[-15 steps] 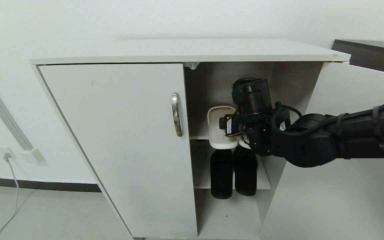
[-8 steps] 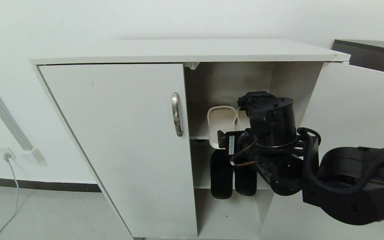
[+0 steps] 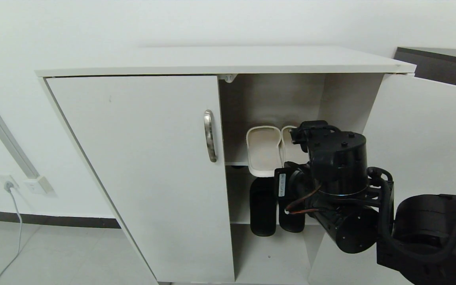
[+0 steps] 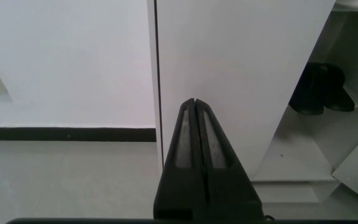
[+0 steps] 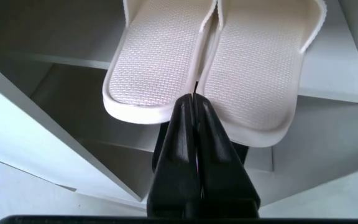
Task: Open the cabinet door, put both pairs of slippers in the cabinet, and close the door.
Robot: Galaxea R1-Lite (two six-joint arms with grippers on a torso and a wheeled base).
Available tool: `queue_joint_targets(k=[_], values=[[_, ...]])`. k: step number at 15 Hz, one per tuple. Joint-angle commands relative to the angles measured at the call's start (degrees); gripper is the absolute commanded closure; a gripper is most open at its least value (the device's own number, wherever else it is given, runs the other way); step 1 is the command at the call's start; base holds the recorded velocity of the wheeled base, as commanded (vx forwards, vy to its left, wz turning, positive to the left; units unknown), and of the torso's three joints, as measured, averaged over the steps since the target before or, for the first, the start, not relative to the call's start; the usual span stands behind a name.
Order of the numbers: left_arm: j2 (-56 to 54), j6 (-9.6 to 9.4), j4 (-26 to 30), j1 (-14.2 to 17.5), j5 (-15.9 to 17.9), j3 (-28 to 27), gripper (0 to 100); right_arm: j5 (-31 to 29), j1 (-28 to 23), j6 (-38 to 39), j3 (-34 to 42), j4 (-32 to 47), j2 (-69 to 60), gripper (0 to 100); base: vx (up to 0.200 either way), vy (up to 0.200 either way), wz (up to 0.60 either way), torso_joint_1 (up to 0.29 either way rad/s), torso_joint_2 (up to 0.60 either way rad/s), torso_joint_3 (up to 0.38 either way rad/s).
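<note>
Both pairs are being seen inside the cabinet [image 3: 220, 59]: white slippers [image 3: 265, 152] on its upper shelf, black slippers [image 3: 263, 206] on the shelf below, four slippers in all, long axes running front to back. The cabinet's open right door [image 3: 422, 130] is being left swung out, upright, to the right of the right gripper [image 5: 194, 99], whose fingers are pressed together and empty just in front of the white pair. The right arm is being judged nearer. The left gripper [image 4: 194, 106], also pressed together, is facing the closed left door [image 3: 141, 166]; two doors counted

One pair of slippers [image 3: 263, 152] lay on the cabinet's [image 3: 220, 59] upper shelf [image 3: 235, 163], heels overhanging; the second pair [image 3: 263, 206] lay directly below, apparently on the next shelf [image 3: 239, 221].
</note>
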State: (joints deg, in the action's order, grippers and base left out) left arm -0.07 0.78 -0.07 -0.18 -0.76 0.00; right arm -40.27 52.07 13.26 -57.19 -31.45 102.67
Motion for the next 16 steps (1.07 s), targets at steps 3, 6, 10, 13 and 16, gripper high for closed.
queue_joint_targets(k=[3,6,10,13,16], values=[[0.07,-0.08,-0.01,0.01,-0.04,0.0,100,0.01,0.05,0.1,0.15,-0.01,0.34,100,0.0,0.0,0.0,0.0,0.0,0.0],[0.07,-0.08,-0.01,0.01,0.05,0.0,100,-0.08,0.05,0.1,0.67,-0.01,0.51,100,0.0,0.0,0.0,0.0,0.0,0.0],[0.07,-0.08,-0.1,0.01,0.05,0.0,100,0.01,0.05,0.01,0.76,-0.01,1.39,100,0.0,0.0,0.0,0.0,0.0,0.0],[0.07,-0.08,-0.01,0.01,0.05,0.0,100,-0.08,-0.03,0.01,0.67,-0.19,1.57,100,0.0,0.0,0.0,0.0,0.0,0.0],[0.07,-0.16,-0.01,0.01,0.14,0.0,100,-0.16,-0.03,0.01,0.76,-0.28,1.48,100,-0.067,0.0,0.0,0.002,0.0,0.001]])
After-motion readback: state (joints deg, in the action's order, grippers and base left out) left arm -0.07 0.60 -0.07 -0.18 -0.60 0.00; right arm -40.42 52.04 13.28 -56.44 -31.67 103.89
